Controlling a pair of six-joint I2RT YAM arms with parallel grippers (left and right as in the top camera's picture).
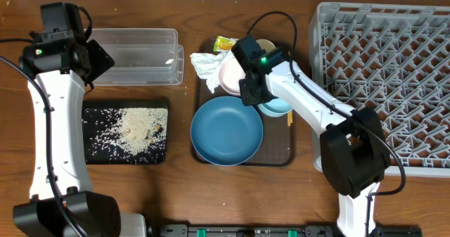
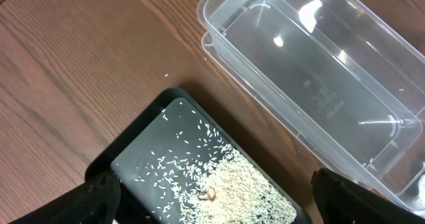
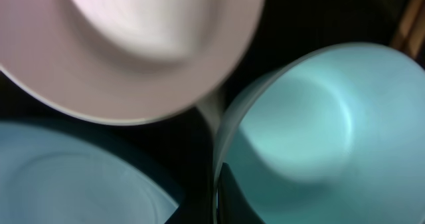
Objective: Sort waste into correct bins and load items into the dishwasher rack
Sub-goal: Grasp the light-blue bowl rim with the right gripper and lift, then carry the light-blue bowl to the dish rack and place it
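One pink bowl (image 1: 228,75), one light-blue bowl (image 1: 273,110), one dish (image 1: 226,133), one cup (image 1: 266,45), one rack (image 1: 394,68).

Overhead: bright, even light from above, only soft faint shadows on table (image 1: 176,195); sharp to edges.

My left wrist view: crisp, wood grain clear; white glare spots on clear tub (image 2: 319,71).

My right wrist view: too close, all out of focus. Pink bowl (image 3: 133,51) smeared, centre washed near white. Light-blue bowl (image 3: 319,117) soft-edged. Gaps between dishes near black.

A pink bowl (image 1: 230,75), light-blue bowl (image 1: 275,109), dark-blue dish (image 1: 226,131).
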